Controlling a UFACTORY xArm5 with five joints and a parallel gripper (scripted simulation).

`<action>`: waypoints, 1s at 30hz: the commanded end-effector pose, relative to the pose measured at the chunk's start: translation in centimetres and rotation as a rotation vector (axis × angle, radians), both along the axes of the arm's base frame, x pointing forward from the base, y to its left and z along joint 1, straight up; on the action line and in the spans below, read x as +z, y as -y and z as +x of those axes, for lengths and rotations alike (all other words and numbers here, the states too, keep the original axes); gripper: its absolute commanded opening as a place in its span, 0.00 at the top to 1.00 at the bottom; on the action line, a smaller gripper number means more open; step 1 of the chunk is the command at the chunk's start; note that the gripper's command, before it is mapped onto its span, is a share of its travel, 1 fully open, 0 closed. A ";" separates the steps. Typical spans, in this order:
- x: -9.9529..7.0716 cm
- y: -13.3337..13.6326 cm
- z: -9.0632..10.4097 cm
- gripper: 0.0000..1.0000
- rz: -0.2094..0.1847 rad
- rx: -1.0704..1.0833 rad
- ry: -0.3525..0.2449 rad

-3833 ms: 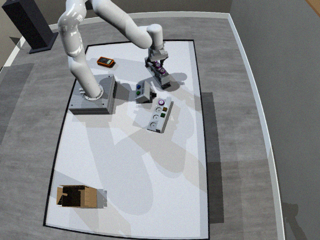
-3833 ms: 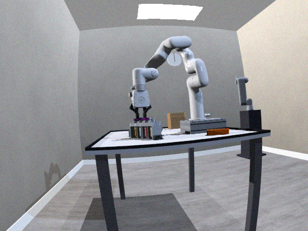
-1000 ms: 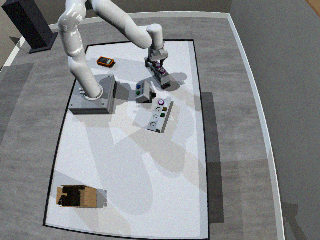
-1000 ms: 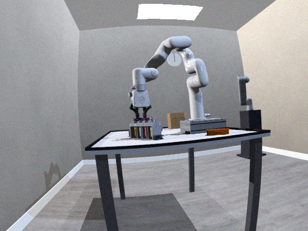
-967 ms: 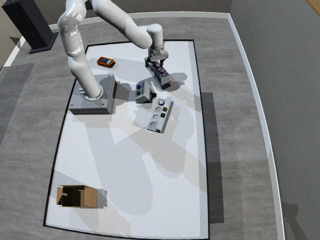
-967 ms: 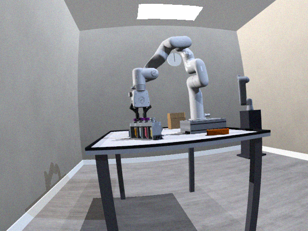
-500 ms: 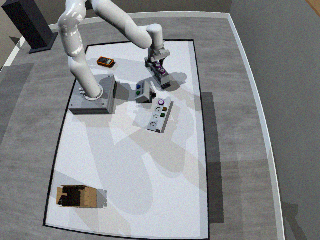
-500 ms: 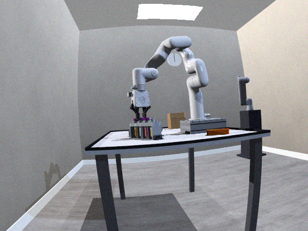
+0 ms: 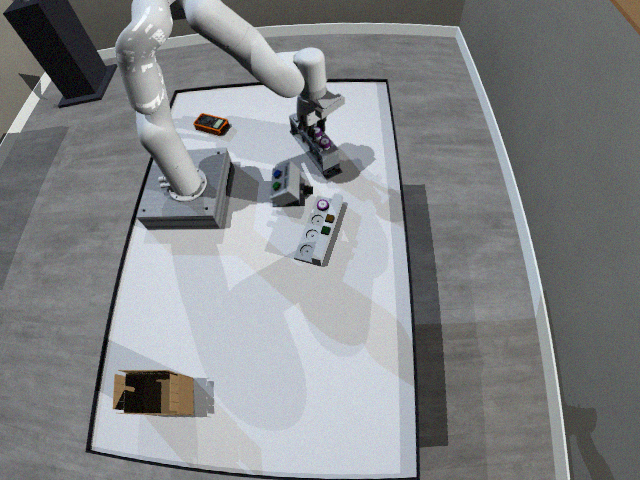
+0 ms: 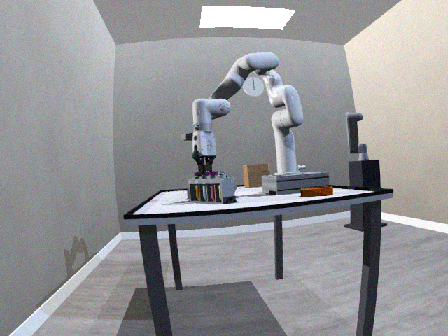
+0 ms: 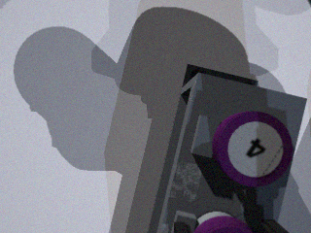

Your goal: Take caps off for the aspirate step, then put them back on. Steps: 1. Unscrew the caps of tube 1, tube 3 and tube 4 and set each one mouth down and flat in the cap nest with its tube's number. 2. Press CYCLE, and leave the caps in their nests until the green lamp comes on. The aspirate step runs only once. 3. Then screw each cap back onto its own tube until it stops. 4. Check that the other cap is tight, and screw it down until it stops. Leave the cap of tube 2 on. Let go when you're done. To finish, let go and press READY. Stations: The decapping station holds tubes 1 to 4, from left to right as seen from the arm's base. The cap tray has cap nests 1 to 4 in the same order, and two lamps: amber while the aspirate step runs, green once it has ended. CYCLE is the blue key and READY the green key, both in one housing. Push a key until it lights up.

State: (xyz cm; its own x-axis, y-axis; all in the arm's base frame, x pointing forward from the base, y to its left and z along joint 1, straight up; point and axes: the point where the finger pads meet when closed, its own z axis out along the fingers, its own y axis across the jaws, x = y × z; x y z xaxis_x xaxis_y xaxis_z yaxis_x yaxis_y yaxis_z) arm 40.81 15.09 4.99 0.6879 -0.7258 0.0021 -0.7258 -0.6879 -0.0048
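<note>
The decapping station (image 9: pixel 315 144) stands on the white mat, and it also shows in the exterior view (image 10: pixel 211 188). My gripper (image 9: pixel 313 129) reaches straight down onto it and is shut on the purple cap of tube 3 (image 10: pixel 204 173). That cap shows at the bottom edge of the wrist view (image 11: pixel 221 224). Beside it the cap marked 4 (image 11: pixel 253 148) sits on its tube. Tube 2's cap (image 10: pixel 213 172) is on. One purple cap (image 9: pixel 322 204) lies in nest 1 of the cap tray (image 9: pixel 320 228). The other nests look empty. Both lamps (image 9: pixel 327 224) look unlit.
The key housing (image 9: pixel 285 184) with the blue key (image 9: pixel 277 173) and the green key (image 9: pixel 276 184) stands between the arm's base (image 9: pixel 183 191) and the tray. An orange device (image 9: pixel 211 122) lies at the back. A cardboard box (image 9: pixel 154 392) sits at the near left corner.
</note>
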 end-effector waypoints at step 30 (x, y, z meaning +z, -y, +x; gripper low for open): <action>0.8 0.0 0.1 0.54 0.006 -0.249 0.001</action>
State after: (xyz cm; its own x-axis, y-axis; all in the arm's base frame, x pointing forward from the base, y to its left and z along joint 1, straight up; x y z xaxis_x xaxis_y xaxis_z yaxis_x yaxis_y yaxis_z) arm 40.83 15.09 5.62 0.4896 -0.8720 0.0009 -0.8720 -0.4896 -0.0053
